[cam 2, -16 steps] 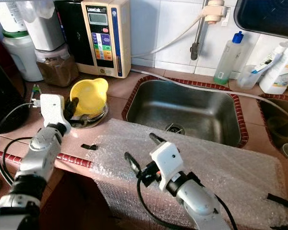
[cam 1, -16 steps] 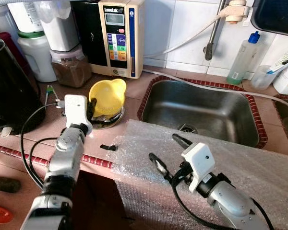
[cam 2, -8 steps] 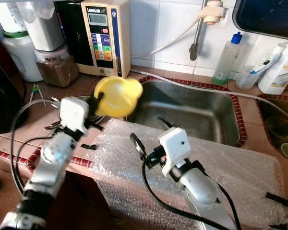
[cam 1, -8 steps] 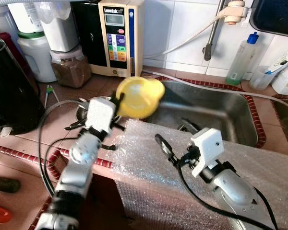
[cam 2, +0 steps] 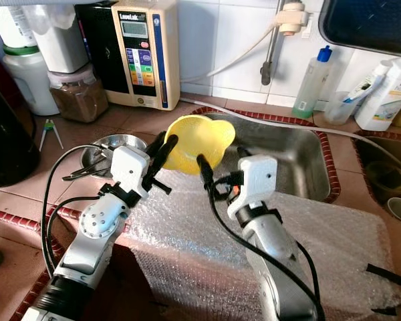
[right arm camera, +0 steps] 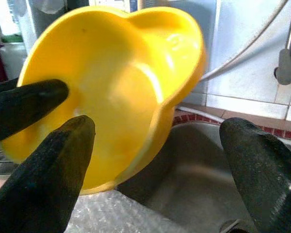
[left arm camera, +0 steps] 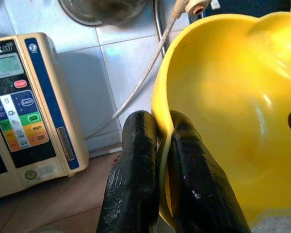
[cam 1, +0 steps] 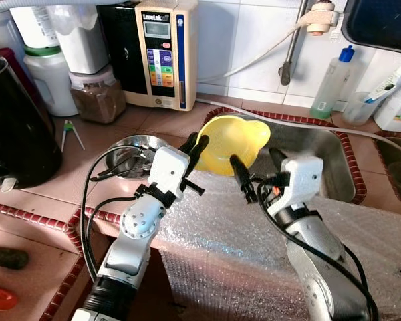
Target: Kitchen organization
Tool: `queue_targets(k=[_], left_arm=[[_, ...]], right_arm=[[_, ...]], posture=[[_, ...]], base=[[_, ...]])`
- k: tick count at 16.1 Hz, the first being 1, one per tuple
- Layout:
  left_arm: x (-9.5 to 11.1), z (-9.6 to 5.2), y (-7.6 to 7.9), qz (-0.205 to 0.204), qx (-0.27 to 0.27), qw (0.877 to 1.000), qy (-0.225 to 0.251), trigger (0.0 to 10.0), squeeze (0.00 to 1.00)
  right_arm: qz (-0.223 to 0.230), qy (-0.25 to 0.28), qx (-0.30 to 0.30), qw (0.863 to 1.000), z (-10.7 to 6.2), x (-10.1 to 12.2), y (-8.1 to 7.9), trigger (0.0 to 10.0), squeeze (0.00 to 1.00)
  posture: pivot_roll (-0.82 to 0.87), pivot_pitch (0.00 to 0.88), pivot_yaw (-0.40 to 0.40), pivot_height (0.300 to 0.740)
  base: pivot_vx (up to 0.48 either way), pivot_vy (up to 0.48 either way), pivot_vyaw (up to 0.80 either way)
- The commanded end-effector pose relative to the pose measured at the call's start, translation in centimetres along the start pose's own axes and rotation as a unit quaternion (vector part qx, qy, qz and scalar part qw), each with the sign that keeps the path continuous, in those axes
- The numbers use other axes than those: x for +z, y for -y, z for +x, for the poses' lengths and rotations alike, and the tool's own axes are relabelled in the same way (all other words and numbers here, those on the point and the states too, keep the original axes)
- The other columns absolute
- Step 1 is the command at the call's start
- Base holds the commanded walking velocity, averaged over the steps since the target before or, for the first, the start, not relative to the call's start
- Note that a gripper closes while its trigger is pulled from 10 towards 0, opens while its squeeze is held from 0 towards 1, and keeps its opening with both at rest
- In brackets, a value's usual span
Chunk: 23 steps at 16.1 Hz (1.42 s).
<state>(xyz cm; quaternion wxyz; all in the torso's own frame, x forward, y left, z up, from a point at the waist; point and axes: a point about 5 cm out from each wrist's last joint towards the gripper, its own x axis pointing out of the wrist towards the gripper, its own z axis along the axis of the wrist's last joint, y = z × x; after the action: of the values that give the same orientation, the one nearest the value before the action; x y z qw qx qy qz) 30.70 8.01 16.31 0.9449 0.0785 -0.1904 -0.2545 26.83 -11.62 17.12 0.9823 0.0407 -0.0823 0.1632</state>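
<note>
Two grippers meet at the yellow bowl (cam 1: 232, 143), held in the air above the sink's (cam 1: 321, 167) near-left corner. At 9 o'clock of it, the left gripper (cam 1: 194, 144) clamps its rim. Tilted, the bowl opens toward the right gripper (cam 1: 259, 175), at 5 o'clock, fingers apart.

From the head we look down on the sink (cam 1: 301, 160); both wrist cameras closely share the yellow bowl (left arm camera: 233, 111), toward twelve o'clock.

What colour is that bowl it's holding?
Yellow bowl, clearest in the right wrist view.
</note>
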Motion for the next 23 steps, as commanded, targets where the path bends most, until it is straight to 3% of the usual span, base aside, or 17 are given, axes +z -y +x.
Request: queue_targets(k=[1,2,3,8,13,20,21,23], left_arm=[[0.5,0.1,0.2,-0.009,-0.002,1.000,0.009,0.0,0.00],[0.7,0.3,0.7,-0.015,-0.013,1.000,0.013,0.0,0.00],[0.7,0.4,0.9,-0.015,-0.017,1.000,0.012,0.0,0.00],[0.9,1.0,1.1,-0.022,-0.016,1.000,0.014,0.0,0.00],[0.5,1.3,0.8,-0.022,0.001,1.000,0.005,0.0,0.00],[0.4,1.5,0.5,-0.014,0.015,1.000,-0.001,0.0,0.00],[0.3,1.5,0.3,-0.012,0.019,1.000,-0.002,0.6,0.00],[0.3,1.5,0.1,-0.010,0.024,1.000,-0.003,0.8,0.00]], right_arm=[[0.010,0.003,-0.002,1.000,0.6,0.0,-0.1,8.8,0.00],[0.026,0.001,0.001,1.000,1.7,-0.5,-0.4,0.8,0.00],[0.032,0.000,0.002,0.999,2.1,-0.7,-0.5,0.0,0.00],[0.068,-0.008,-0.015,0.998,4.8,-1.1,-1.1,0.0,0.00],[0.071,-0.013,0.009,0.997,4.7,-1.1,-2.8,0.0,0.00],[0.055,-0.029,-0.011,0.998,4.3,-1.7,-2.7,0.0,0.00],[0.050,-0.031,-0.019,0.998,4.4,-1.7,-2.5,0.0,0.00],[0.045,-0.036,-0.035,0.998,4.4,-2.0,-2.0,0.0,0.00]], posture=[[0.05,0.000,0.025,0.740],[0.05,0.000,0.027,0.740],[0.05,0.000,0.026,0.740],[0.06,0.000,0.023,0.740],[0.06,0.000,0.023,0.740],[0.05,0.000,0.027,0.740],[0.05,0.000,0.028,0.740],[0.05,0.000,0.029,0.740]], base=[[0.000,0.000,0.00],[0.000,0.000,0.00],[0.000,0.000,0.00],[0.000,0.000,0.00],[0.000,0.000,0.00],[0.000,0.000,0.00],[0.000,0.000,0.00],[0.000,0.000,0.00]])
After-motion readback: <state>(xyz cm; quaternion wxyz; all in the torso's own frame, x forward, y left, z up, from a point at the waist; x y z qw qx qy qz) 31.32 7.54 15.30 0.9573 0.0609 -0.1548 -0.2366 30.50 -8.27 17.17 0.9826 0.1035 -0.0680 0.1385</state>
